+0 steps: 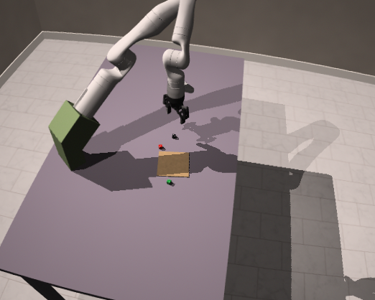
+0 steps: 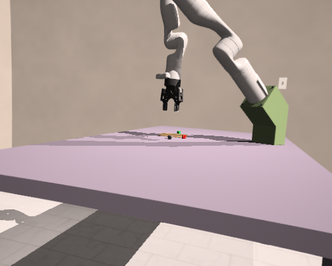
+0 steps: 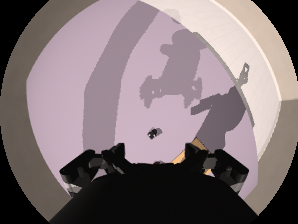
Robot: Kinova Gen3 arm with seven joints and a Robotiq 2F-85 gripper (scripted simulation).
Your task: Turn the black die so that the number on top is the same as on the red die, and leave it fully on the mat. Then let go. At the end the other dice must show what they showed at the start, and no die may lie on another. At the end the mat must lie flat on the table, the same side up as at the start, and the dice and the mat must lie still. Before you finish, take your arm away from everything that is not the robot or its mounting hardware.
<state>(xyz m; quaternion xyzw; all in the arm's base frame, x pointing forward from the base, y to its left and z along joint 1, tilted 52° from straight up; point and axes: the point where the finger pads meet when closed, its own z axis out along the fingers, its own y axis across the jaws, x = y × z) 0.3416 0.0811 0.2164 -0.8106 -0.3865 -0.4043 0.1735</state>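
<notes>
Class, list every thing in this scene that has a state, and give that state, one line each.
gripper: open, holding nothing, high above the table.
black die: on the table, off the mat, untouched.
red die: on the table, close to the mat's corner.
green die: on the table, beside the mat's opposite edge.
mat: flat on the table, no die on it.

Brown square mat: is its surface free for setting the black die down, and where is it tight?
No die lies on the brown square mat. Its far-left corner is tight: the small red die sits just off it. The small green die borders the near edge. The black die lies apart, beyond the far edge.
</notes>
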